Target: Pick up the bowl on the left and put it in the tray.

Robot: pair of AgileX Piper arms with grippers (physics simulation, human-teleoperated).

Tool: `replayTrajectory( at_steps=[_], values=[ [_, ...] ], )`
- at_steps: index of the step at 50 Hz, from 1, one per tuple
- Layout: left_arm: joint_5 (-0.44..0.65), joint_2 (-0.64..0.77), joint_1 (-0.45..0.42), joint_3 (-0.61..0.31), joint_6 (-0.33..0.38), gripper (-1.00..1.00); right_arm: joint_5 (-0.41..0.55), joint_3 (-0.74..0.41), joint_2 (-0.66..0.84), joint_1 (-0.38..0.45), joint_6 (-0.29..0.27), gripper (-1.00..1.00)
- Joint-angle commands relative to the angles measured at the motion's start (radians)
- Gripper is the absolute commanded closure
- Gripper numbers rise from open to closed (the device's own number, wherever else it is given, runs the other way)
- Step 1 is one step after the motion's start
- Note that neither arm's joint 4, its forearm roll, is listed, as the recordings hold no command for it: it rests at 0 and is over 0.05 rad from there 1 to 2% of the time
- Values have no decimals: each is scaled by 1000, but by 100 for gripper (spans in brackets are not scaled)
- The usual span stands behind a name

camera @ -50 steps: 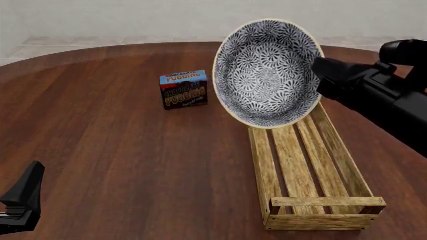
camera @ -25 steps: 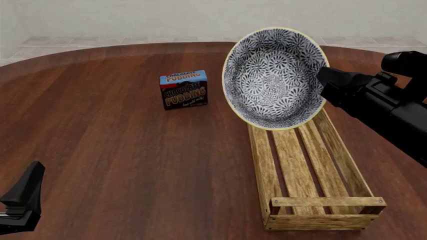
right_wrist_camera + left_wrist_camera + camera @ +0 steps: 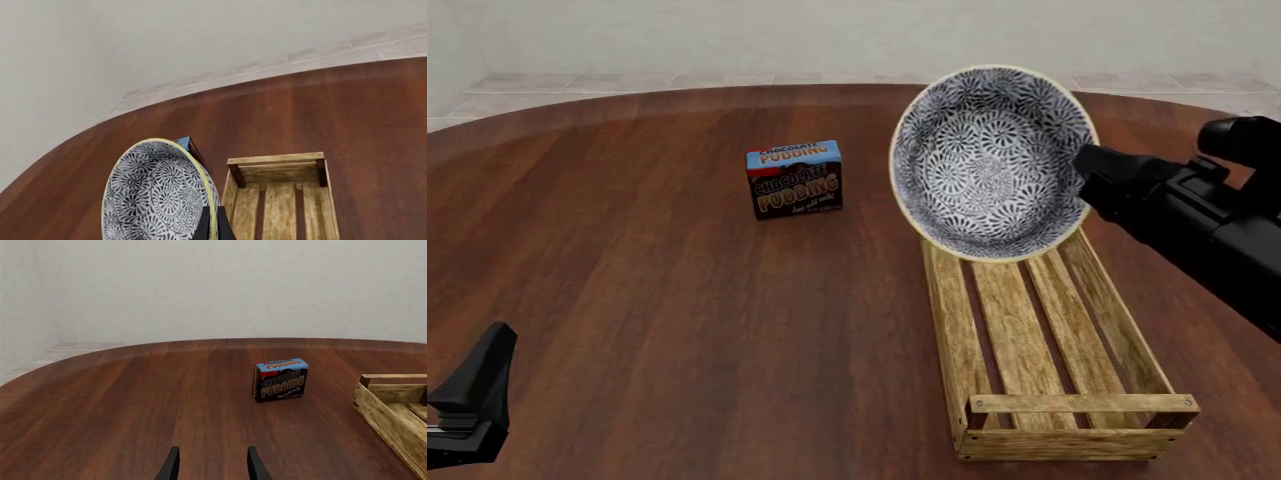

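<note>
A: Starting with the front view: what differs from half a second back?

B: The bowl has drifted a little right and lower in the frame. It hangs in the air, tipped on edge with its patterned inside facing the camera, over the far end of the tray. The right end effector grips its rim at the right side. The pudding box stands where it did, left of the tray on the desk.

A: And the left arm?

B: Only a dark piece of the left end effector shows at the lower left corner, unmoved. From this view I cannot tell its opening.

A: Does the left wrist view settle that?

B: Yes. Its two fingertips stand apart at the bottom centre with nothing between them. The pudding box sits right of centre, a tray corner at the right edge. The bowl is out of this view.

A: The right wrist view?

B: It alone shows the pinch: the right end effector closed narrow on the yellowish rim of the bowl, lower left, with the tray end rail above and to the right of it and a sliver of the pudding box behind the rim.
</note>
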Motion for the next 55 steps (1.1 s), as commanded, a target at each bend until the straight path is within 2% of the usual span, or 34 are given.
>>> replayTrajectory(
  at_steps=[1, 19, 36, 55],
  values=[
    [0, 0, 0, 0, 0, -100, -2, 2, -11, -20, 6, 100],
    [0, 0, 0, 0, 0, -100, 10, 30, -40, -41, -14, 100],
    [0, 0, 0, 0, 0, -100, -27, 52, -12, -84, 12, 100],
    [0, 0, 0, 0, 0, -100, -49, 79, 2, -107, 2, 100]
  ],
)
